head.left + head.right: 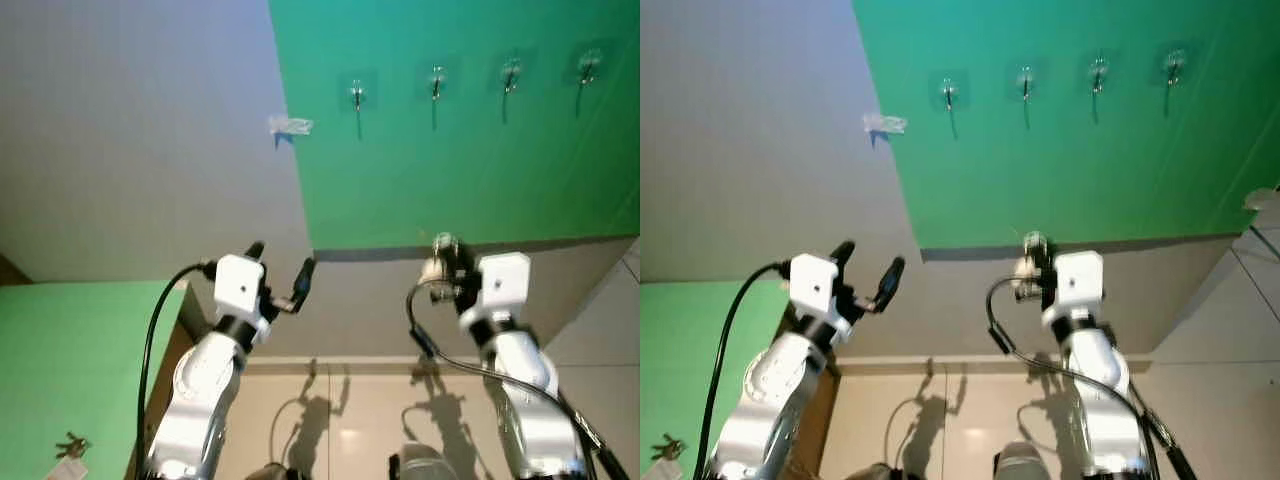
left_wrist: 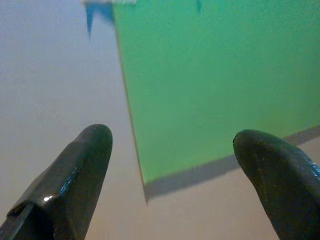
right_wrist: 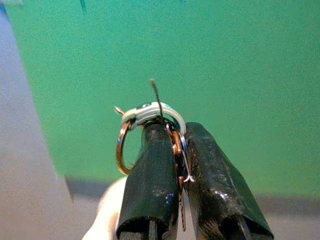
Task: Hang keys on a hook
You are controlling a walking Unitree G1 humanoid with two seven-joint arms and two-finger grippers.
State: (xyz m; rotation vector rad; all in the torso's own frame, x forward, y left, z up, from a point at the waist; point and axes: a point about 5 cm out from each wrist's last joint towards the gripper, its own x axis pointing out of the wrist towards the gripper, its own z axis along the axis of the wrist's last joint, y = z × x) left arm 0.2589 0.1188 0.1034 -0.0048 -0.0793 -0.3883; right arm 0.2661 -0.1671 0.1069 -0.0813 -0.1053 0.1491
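Note:
My right gripper (image 1: 444, 252) is shut on a bunch of keys (image 3: 150, 131) with copper and silver rings and a pale tag, held up before the green wall panel (image 1: 450, 150). Several small metal hooks (image 1: 357, 97) run in a row high on that panel, well above the keys. My left gripper (image 1: 281, 267) is raised beside it, open and empty, its fingers (image 2: 75, 175) pointing at the panel's lower left corner. A second set of keys (image 1: 70, 446) lies on the green surface at the lower left.
A grey wall (image 1: 140, 130) with a scrap of tape (image 1: 290, 126) stands left of the panel. A green-topped table (image 1: 60, 370) sits at the lower left. Pale floor tiles (image 1: 340, 420) lie below, with arm shadows.

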